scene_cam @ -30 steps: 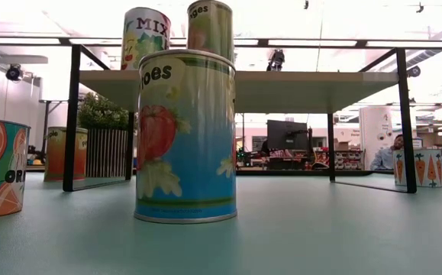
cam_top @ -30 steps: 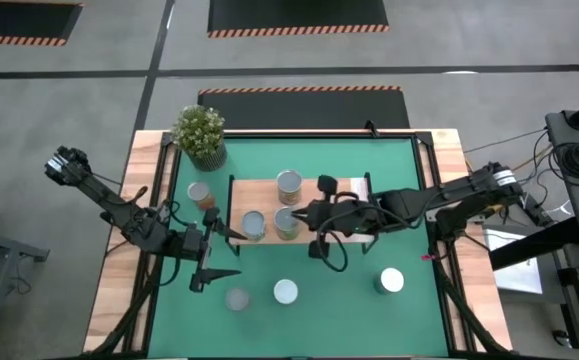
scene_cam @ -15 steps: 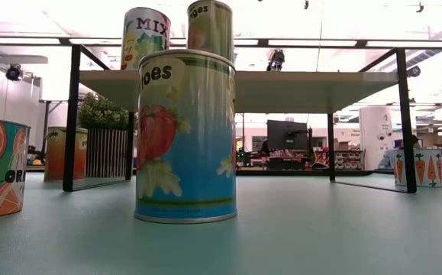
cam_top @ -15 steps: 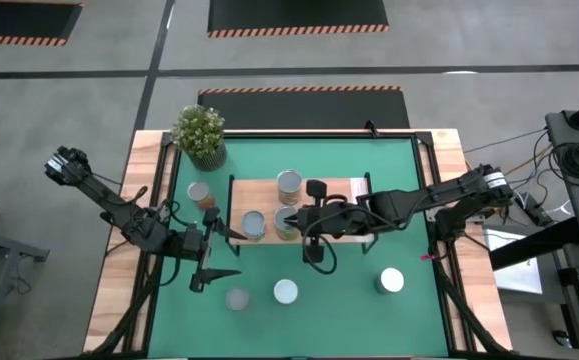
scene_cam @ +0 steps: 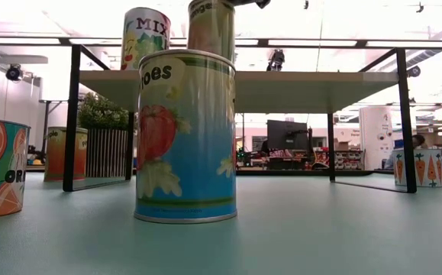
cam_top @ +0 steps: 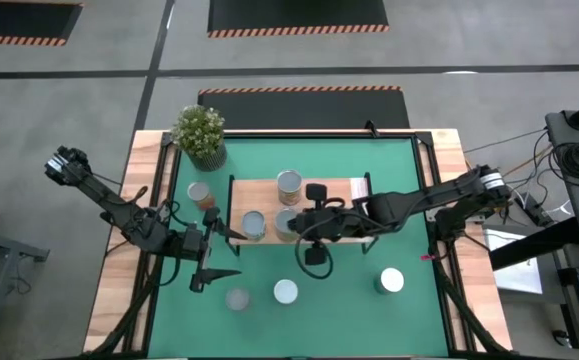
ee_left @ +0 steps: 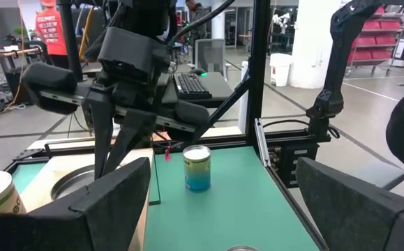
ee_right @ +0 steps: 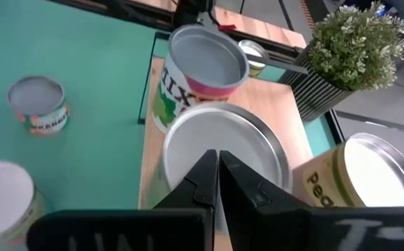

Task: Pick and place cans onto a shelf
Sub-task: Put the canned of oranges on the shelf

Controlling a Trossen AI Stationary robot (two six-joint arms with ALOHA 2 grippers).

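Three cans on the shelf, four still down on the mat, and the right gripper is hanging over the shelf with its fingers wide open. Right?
Not quite: the right gripper has its fingers shut, as the right wrist view shows. The rest holds: three cans on the shelf, four on the mat, gripper over the shelf.

A leafy potted plant (cam_top: 200, 134) in a dark ribbed pot stands at a far corner of the green mat (cam_top: 389, 170) that covers the wooden bench (cam_top: 111, 300).
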